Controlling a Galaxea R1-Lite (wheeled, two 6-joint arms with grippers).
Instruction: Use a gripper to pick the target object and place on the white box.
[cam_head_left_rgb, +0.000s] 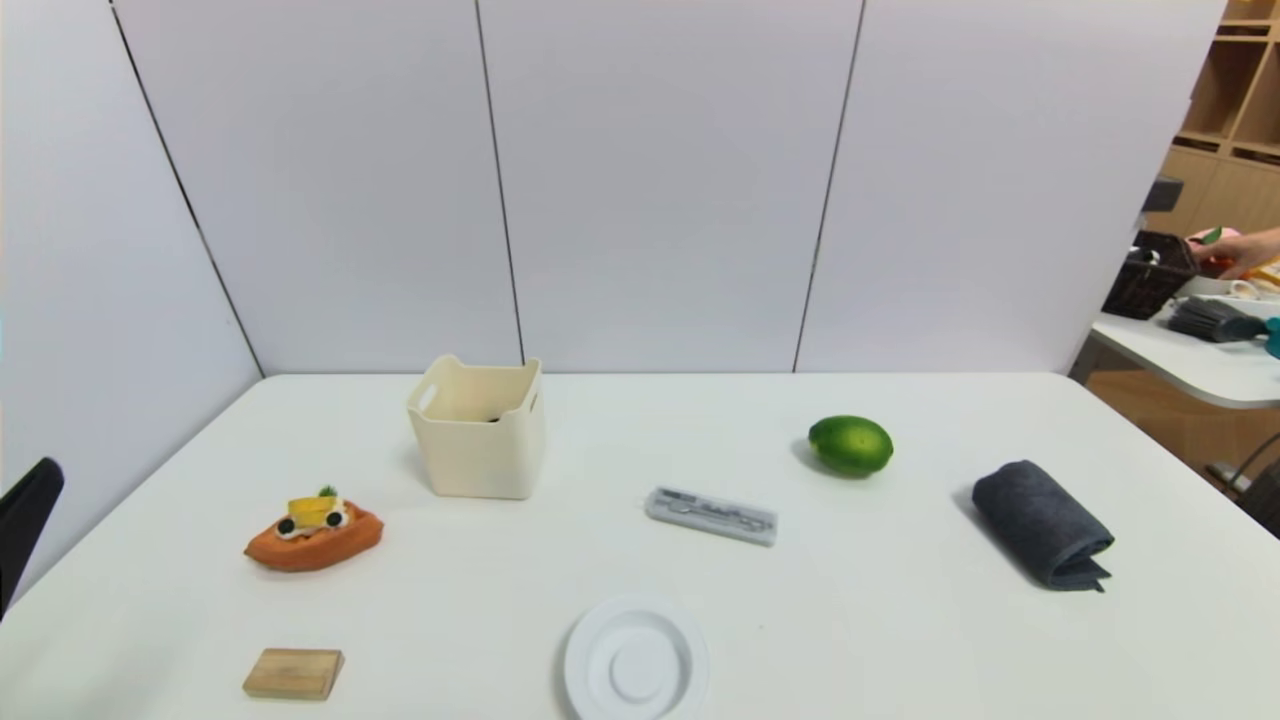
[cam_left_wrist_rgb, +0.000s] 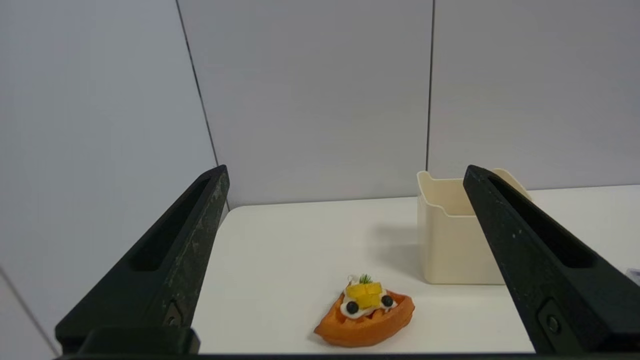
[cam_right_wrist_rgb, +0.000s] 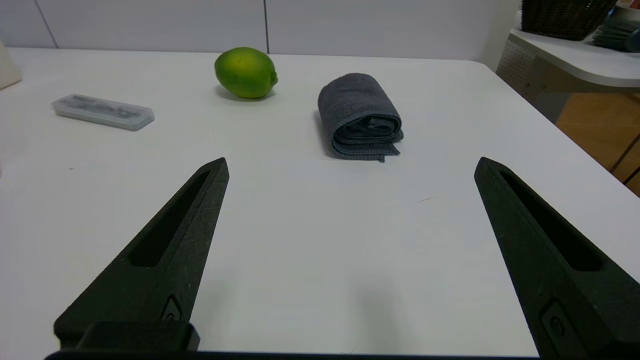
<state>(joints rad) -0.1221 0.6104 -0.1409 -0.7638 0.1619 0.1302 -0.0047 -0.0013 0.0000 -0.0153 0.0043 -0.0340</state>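
1. At the table's left edge, my left gripper (cam_left_wrist_rgb: 345, 172) hangs above the surface with its jaws spread wide and nothing between them; in the head view only a dark sliver of that arm shows at the frame's left border.
2. Just ahead of it lies the orange waffle toy (cam_head_left_rgb: 313, 536), with a wooden block (cam_head_left_rgb: 293, 673) nearer me, neither of them part of the job.
3. Behind the waffle stands the white box (cam_head_left_rgb: 479, 428), upright and lidless. A small dark shape, the target object (cam_head_left_rgb: 494, 413), shows low inside it against the far wall; I judge the piece already dropped in, though too little shows to read any label.
4. Centre table: a white plate (cam_head_left_rgb: 636, 663) at the near edge and a flat grey case (cam_head_left_rgb: 711, 515) beyond it, both untouched.
5. Further right sit a green fruit (cam_head_left_rgb: 851, 445) and a rolled grey towel (cam_head_left_rgb: 1042, 524).
6. On the right, my right gripper (cam_right_wrist_rgb: 350, 165) is parked low over bare tabletop, jaws wide apart and holding nothing.
7. By my reading the placing is done; all that seems left is bringing the left arm home.
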